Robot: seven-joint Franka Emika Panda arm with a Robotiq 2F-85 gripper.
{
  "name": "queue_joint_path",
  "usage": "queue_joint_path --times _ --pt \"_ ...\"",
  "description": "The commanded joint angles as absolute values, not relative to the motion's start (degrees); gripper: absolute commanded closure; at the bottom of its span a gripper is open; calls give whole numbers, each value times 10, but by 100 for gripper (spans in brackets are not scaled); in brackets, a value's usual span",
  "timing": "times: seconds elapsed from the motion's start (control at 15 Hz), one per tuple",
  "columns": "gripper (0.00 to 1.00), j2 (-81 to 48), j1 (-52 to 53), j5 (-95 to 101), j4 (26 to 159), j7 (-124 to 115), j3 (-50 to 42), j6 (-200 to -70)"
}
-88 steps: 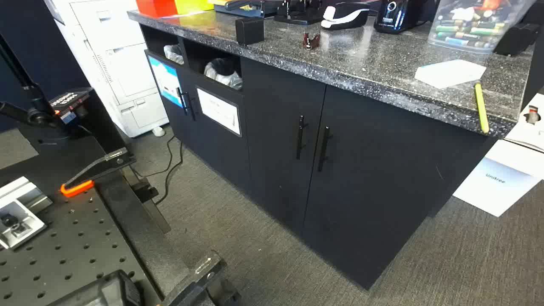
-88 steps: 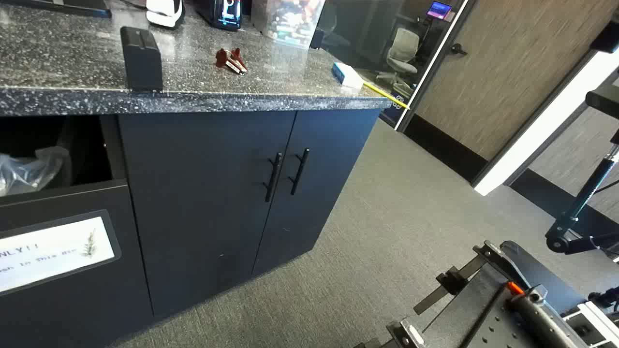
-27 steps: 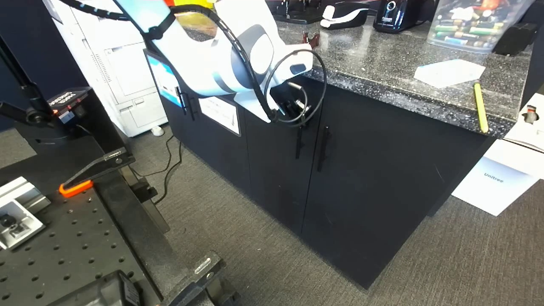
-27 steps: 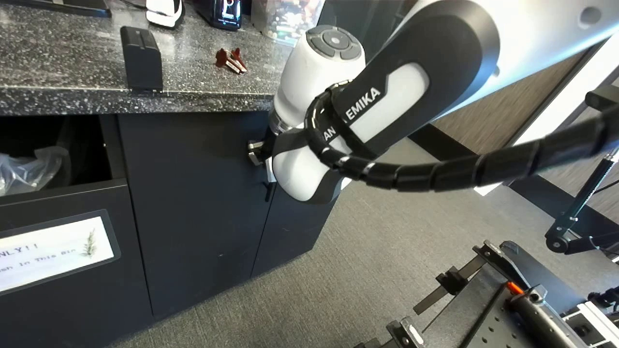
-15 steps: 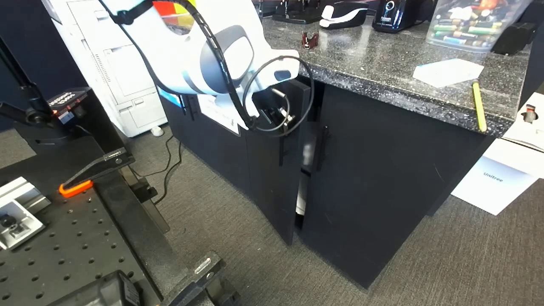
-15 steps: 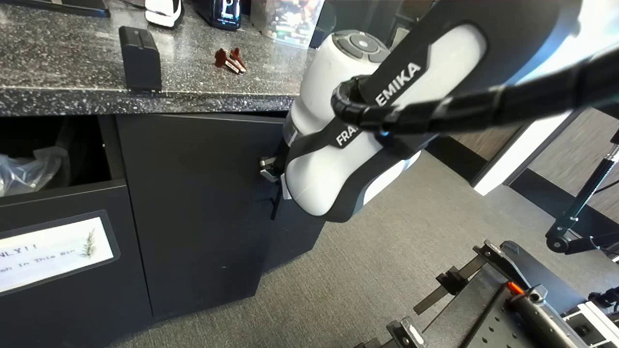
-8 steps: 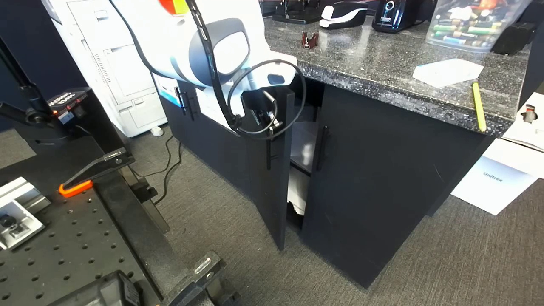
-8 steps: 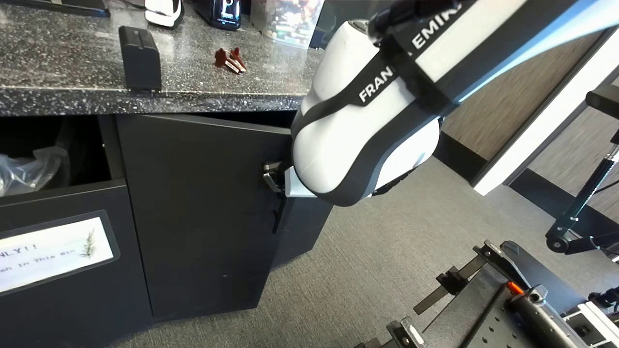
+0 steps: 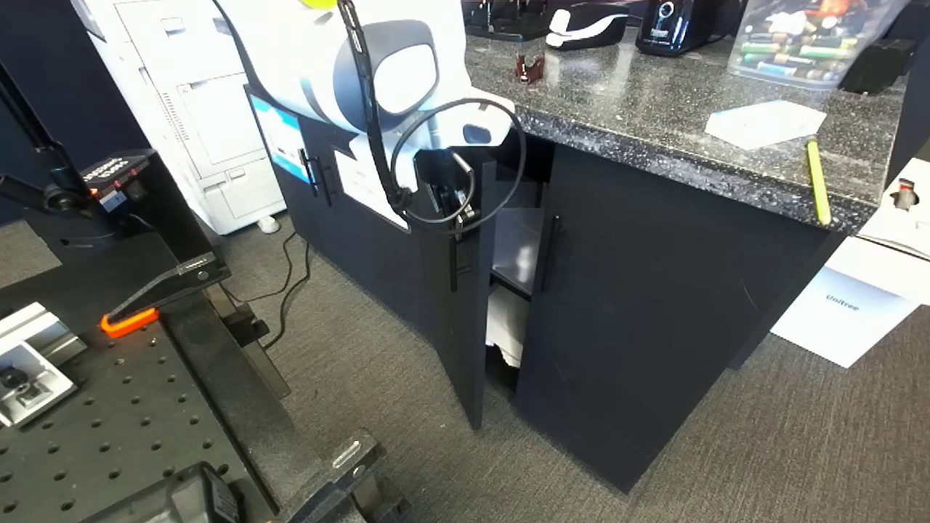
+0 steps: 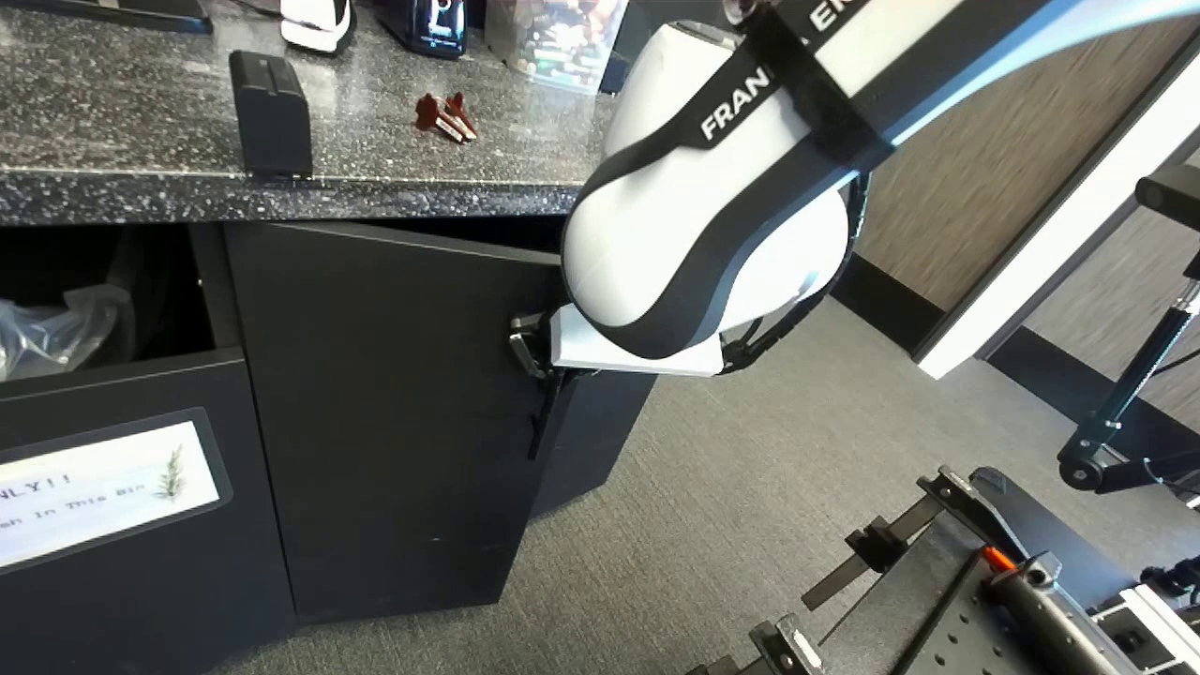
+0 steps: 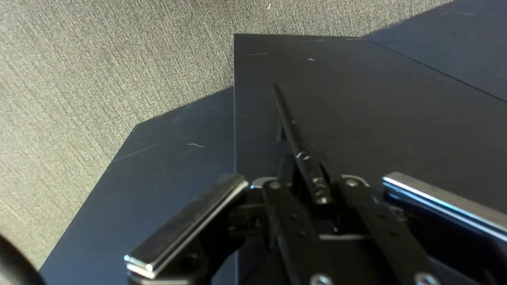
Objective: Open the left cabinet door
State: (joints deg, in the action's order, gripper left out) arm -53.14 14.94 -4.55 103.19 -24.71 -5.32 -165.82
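Arm (image 10: 712, 206) slants down to ajar L cab. door (image 10: 394, 450) w/ claw (image 11: 307, 174) clamped on hndl (image 11: 292, 132).

1. The left door (image 9: 458, 341), swung out, is left of the right door (image 9: 625, 312); a shelf (image 9: 511, 284) lies inside, behind.
2. The counter (image 9: 639, 120) lies above both doors.
3. The gripper (image 11: 313, 178) has the handle (image 11: 292, 130), on the left door's front, between its fingers.
4. In an exterior view, on the counter, a stick (image 9: 817, 181) lies before a packet (image 9: 766, 123), a tub (image 9: 864, 36) behind.
5. In an exterior view, a block (image 10: 272, 112) stands on the counter, left of the staple remover (image 10: 439, 116).
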Motion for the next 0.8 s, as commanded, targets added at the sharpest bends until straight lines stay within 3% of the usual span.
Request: queue_joint_path --times 0.0,0.33,0.4,0.6,0.73 --pt "96 -508 134 -70 1030 -210 25 -1620" --pt "96 -505 140 -70 1036 -213 23 -1622" --pt "60 -503 141 -70 1038 -214 23 -1621" --pt "59 -479 145 -69 1068 -213 21 -1626" --pt "50 -461 139 -68 1094 -196 34 -1622"
